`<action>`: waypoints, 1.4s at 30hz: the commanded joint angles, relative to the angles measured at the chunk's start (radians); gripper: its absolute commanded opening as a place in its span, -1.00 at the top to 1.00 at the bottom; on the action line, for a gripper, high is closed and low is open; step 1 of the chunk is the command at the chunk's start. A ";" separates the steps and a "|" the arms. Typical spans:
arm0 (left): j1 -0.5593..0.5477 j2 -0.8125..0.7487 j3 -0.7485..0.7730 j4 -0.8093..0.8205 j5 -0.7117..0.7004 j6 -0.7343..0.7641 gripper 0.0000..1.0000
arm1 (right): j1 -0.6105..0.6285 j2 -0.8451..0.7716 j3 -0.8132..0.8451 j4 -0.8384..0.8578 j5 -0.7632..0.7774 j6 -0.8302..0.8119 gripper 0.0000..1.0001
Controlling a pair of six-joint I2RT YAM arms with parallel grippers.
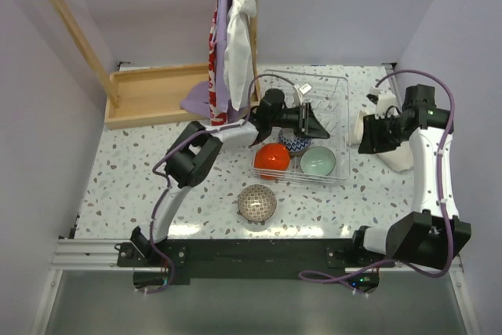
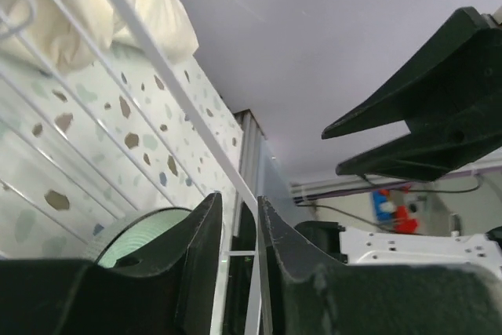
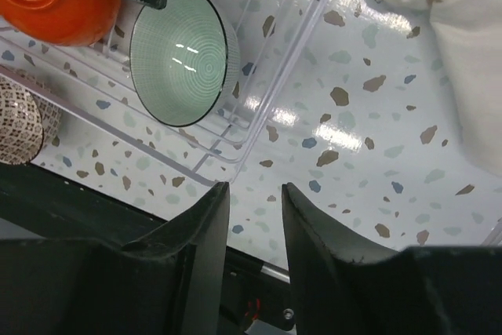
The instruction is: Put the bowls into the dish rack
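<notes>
Nearest the near edge of the desk [image 1: 141, 170], about midway along it, a speckled beige bowl [image 1: 257, 202] sits on the bare top outside the rack, patterned inner side up. Just beyond it is the dish rack [image 1: 333, 93], white wire on a clear tray, right of the desk's centre. In the rack's near row are two bowls side by side: the orange-red bowl [image 1: 271, 156] at the near left corner, glossy outer side showing, and the mint green bowl [image 1: 318, 162] at the near right corner, hollow facing up. Behind and between them is a blue-patterned bowl [image 1: 295, 143], partly covered by the left arm. The left hand [image 2: 239, 198] is inside the rack over its middle. Its fingers stand a narrow slot apart with nothing gripped. A rack wire runs past the tips, and contact with it cannot be told. The mint rim shows just beside the left finger. The right hand [image 3: 255, 187] hangs over bare desk just off the rack's right edge. Its fingers are apart with only terrazzo showing between them, and it holds nothing. A white cloth [image 1: 392, 143] lies beside it toward the right edge. A wooden tray [image 1: 153, 96] sits at the far left corner.
</notes>
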State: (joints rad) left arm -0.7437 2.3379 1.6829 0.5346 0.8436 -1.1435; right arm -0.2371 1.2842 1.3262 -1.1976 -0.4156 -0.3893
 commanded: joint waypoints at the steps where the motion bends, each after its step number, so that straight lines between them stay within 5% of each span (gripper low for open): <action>1: 0.023 -0.146 0.175 -0.265 -0.027 0.336 0.38 | 0.113 -0.063 0.044 0.004 -0.028 -0.150 0.10; 6: 0.059 -0.227 0.232 -0.725 -0.266 0.712 0.33 | 0.258 -0.034 0.073 0.010 -0.008 -0.259 0.07; 9: 0.095 -0.299 0.151 -0.809 -0.369 0.794 0.32 | 0.332 0.041 0.148 -0.013 0.046 -0.250 0.16; 16: 0.171 -0.468 -0.028 -0.870 -0.498 0.876 0.30 | 0.553 0.082 0.101 0.084 0.282 -0.131 0.17; 21: 0.190 -0.486 -0.037 -0.910 -0.456 0.979 0.28 | 0.660 0.127 0.073 0.082 0.360 -0.080 0.18; 42: 0.216 -0.677 -0.272 -0.825 -0.587 1.007 0.17 | 0.840 0.297 -0.067 0.266 0.567 0.371 0.17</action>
State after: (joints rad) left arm -0.5423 1.7218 1.4208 -0.3424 0.2817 -0.1581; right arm 0.5762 1.5558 1.2411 -1.0016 0.0948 -0.0998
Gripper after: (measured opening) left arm 0.409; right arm 0.413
